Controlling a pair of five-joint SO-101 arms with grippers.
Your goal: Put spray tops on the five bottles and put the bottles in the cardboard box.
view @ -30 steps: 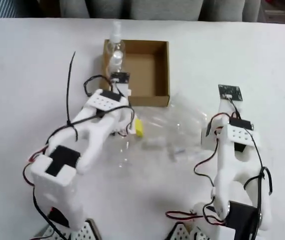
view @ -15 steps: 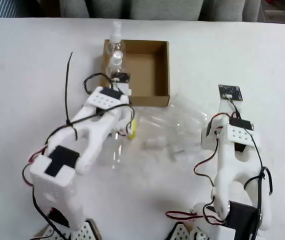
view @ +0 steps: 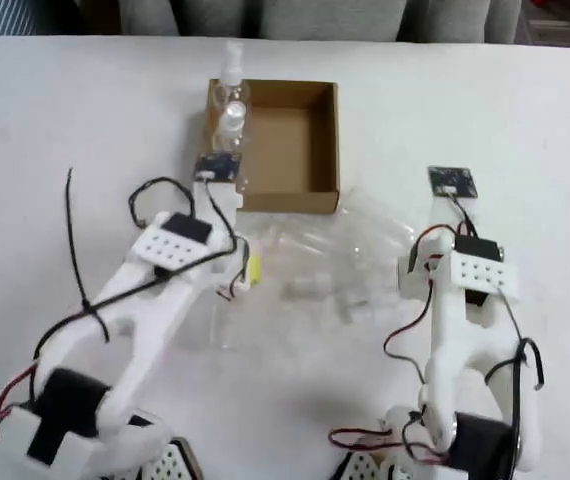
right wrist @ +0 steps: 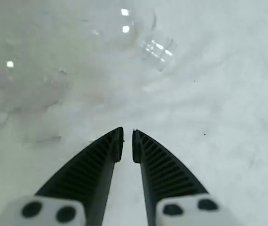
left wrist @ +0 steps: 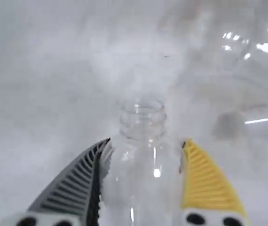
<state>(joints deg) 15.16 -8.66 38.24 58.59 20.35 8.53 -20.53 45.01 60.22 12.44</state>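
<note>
Bottle [left wrist: 142, 115] sits clamped in left end effector [left wrist: 145, 142] near table [view: 65, 100].

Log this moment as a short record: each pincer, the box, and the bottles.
left pincer: shut on a clear bottle with an open neck, no spray top
right pincer: shut, empty, over the table
cardboard box: open, on the table's far side
bottle with spray top: at the box's far-left corner
loose bottles: clear, lying between the arms, in front of the box
</note>
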